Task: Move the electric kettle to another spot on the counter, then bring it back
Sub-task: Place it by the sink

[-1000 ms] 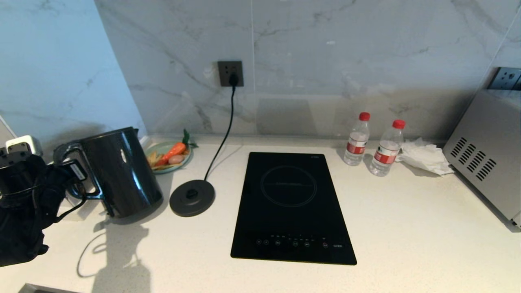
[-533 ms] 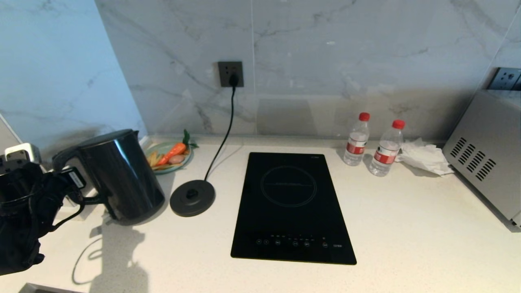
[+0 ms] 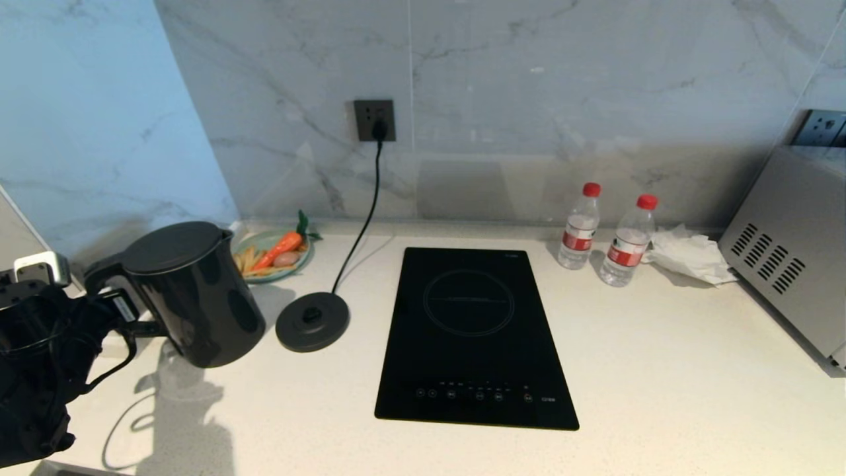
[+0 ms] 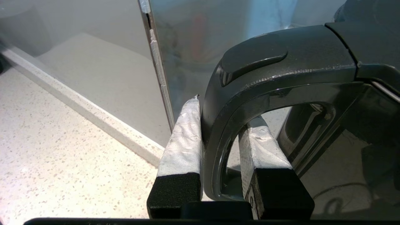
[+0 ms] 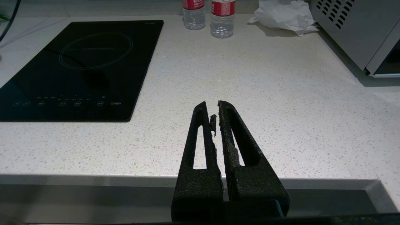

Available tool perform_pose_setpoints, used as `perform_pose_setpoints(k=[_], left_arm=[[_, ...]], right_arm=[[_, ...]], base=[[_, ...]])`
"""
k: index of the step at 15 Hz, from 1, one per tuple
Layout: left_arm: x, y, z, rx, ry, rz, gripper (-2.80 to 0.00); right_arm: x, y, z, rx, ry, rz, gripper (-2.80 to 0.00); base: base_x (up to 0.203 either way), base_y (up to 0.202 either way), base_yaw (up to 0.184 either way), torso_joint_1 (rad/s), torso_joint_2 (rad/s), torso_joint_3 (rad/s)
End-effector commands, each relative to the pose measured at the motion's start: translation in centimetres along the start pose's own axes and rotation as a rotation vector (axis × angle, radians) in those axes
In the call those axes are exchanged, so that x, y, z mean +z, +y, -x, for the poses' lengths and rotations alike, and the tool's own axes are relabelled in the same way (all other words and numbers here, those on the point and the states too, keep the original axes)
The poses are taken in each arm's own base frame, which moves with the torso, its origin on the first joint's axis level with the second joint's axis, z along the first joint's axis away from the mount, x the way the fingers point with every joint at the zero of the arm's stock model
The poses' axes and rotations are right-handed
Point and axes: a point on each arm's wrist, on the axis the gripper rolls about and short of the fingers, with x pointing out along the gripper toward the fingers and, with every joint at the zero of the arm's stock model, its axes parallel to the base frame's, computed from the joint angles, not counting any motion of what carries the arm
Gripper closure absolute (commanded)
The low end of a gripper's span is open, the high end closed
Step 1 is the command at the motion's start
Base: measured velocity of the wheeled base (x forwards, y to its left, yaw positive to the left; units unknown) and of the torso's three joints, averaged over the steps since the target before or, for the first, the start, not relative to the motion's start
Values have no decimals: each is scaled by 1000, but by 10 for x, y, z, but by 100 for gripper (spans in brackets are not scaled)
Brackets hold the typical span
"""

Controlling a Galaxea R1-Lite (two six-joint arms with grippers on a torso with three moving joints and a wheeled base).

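The glossy black electric kettle [image 3: 192, 297] hangs tilted at the far left of the off-white counter [image 3: 661, 370], its flat lid facing up and its shadow on the stone below. My left gripper [image 3: 122, 311] is shut on its loop handle [image 4: 281, 62]. In the left wrist view, the white-wrapped fingers [image 4: 184, 140] clamp the handle bar from both sides, gripper [image 4: 223, 115]. The right gripper [image 5: 212, 106] is shut and holds nothing. It hovers at the counter's front edge and is out of the head view.
The round black base disc [image 3: 312, 320] lies right of the kettle, its cord running to a wall socket [image 3: 374, 119]. A black hob [image 3: 472, 337] sits mid-counter. A plate with a carrot [image 3: 274, 254], two water bottles [image 3: 580, 228], crumpled tissue [image 3: 687, 254] and a silver oven [image 3: 790, 254] stand behind.
The kettle has tipped in the left gripper's hold, so its lid now shows from above. The left arm has sunk slightly. Everything else stays put.
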Motion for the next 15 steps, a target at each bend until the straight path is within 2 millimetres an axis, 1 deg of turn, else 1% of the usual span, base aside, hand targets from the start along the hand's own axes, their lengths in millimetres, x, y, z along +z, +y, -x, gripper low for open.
perform_pose_setpoints(k=[1,5,8,12,15], left_arm=[[-4,3,-3,10,8,-5,0],[-2,13,-5,43,-1,-5,0],[-2,17,-2,56,4,-5,0],[-6,21,6,68,33,-10,0],[3,20,12,61,11,-8,0]], right_arm=[[0,0,0,0,-1,0,0],[0,0,0,0,-1,0,0],[0,0,0,0,-1,0,0],[0,0,0,0,-1,0,0],[0,0,0,0,-1,0,0]], base=[[0,0,0,0,0,0],[0,0,0,0,0,0],[0,0,0,0,0,0],[0,0,0,0,0,0],[0,0,0,0,0,0]])
